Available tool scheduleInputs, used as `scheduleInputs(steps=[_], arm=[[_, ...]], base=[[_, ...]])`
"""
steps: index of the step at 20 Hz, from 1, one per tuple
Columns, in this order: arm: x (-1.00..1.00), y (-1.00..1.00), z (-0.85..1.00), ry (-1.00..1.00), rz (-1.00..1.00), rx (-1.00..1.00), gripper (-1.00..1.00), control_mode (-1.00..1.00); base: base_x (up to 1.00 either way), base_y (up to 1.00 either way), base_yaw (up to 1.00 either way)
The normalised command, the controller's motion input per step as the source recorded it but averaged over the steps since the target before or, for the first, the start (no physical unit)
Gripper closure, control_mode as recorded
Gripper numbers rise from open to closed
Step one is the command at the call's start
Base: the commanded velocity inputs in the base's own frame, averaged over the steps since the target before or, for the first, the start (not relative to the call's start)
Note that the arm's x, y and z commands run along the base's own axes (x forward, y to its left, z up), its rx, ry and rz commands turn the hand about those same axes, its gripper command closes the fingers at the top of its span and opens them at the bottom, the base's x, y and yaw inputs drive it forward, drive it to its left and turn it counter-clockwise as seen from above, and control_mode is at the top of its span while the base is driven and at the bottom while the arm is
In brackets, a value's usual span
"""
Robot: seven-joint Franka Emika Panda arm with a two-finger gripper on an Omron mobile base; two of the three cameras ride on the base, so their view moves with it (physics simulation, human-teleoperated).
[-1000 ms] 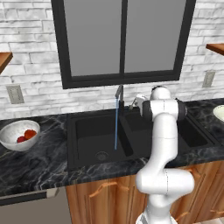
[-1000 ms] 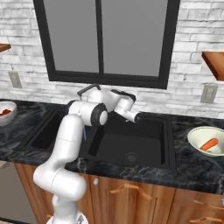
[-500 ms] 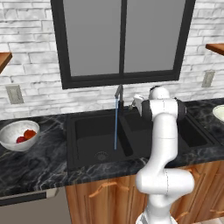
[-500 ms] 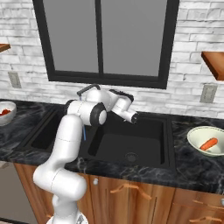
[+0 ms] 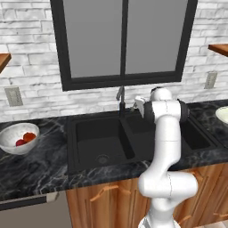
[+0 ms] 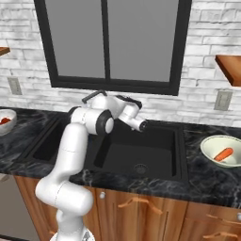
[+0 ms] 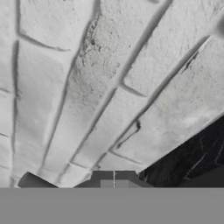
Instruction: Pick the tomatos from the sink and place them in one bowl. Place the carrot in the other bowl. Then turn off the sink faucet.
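Note:
Two red tomatos [image 5: 29, 136] [image 5: 20, 142] lie in the mottled grey-white bowl [image 5: 10, 146] on the left counter; the bowl [image 6: 9, 123] also appears at the left edge of the right base view. The orange carrot [image 6: 223, 154] rests in the pale cream bowl [image 6: 211, 150] on the right counter, whose rim [image 5: 222, 115] just enters the left base view. No water runs from the dark faucet [image 5: 120, 96] behind the black sink [image 5: 89, 133]. My gripper [image 5: 134, 106] [image 6: 142, 125] is shut on nothing beside the faucet's base. Its tips [image 7: 113, 178] face the brick wall.
A dark-framed window [image 5: 122, 40] rises behind the sink. Wall outlets [image 5: 13, 95] [image 6: 221, 100] flank it, and a wooden shelf [image 6: 229, 68] juts out at the upper right. Dark marbled counter [image 5: 40, 164] surrounds the double basin [image 6: 141, 153].
The blue stream of water that fell from the spout into the left basin has stopped. My shut gripper has shifted slightly by the faucet's base.

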Motion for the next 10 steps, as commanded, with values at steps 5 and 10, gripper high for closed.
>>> scheduleInputs(steps=[5, 10], arm=[[0.0, 0.96, 0.52, 0.1, 0.05, -0.03, 1.0, -1.0], [0.0, 0.78, 0.21, 0.09, 0.05, -0.02, 1.0, -1.0]], base=[[0.0, 0.0, 0.0], [0.0, 0.0, 0.0]])
